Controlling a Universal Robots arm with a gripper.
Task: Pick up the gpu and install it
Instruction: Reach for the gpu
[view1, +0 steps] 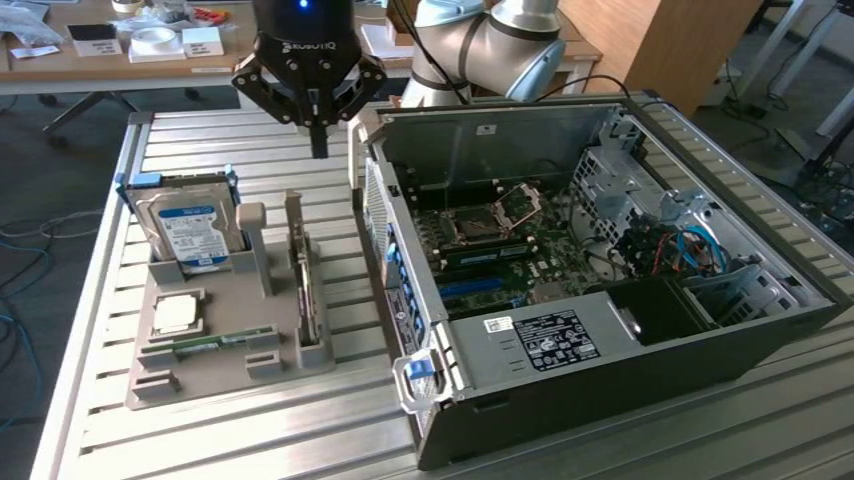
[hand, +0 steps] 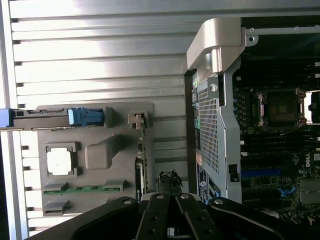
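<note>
Grey holder tray on the slatted table: hard drive upright at its far end, CPU chip and RAM stick lying flat, computer case beside it.

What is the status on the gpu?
Gripper shut, empty, above the table. Gpu on edge in the grey holder, untouched. Nothing between them.

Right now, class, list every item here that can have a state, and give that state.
gripper: shut, holding nothing
graphics card: standing on edge in the grey holder
hard drive: upright in the holder
processor chip: lying flat in the holder
memory stick: lying flat in the holder
computer case: open, side uncovered
</note>
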